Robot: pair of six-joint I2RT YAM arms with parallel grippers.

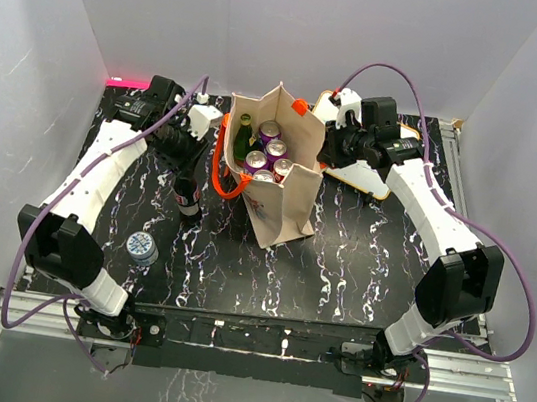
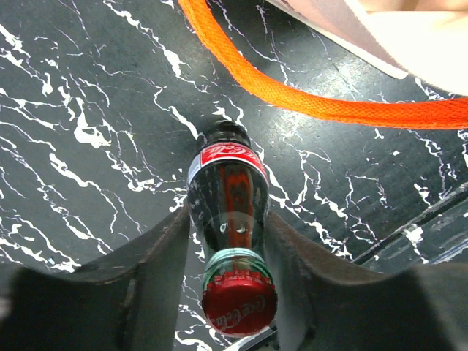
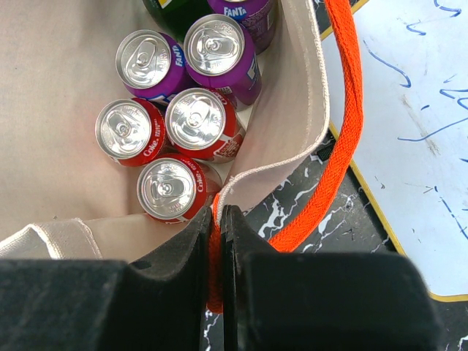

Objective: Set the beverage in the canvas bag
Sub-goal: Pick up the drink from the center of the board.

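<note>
Just left of the canvas bag [image 1: 282,213], seen from above, a dark cola bottle [image 1: 186,197] stands upright on the black marbled table [image 1: 360,265], outside the bag. The left gripper [image 1: 192,154] hangs over it. The right gripper [image 1: 324,154] sits at the bag's right rim, and several cans [image 1: 274,151] stand inside the bag.

From the left wrist, the left gripper [image 2: 228,219] has its fingers [image 2: 157,263] pressed against both sides of the cola bottle [image 2: 228,190], which rests on the table; the bag's orange strap [image 2: 307,102] lies just beyond.

From the right wrist, the right gripper [image 3: 217,219] is pinched nearly closed on the bag's rim and orange strap [image 3: 344,110], beside six cans [image 3: 197,121] inside the bag.
</note>
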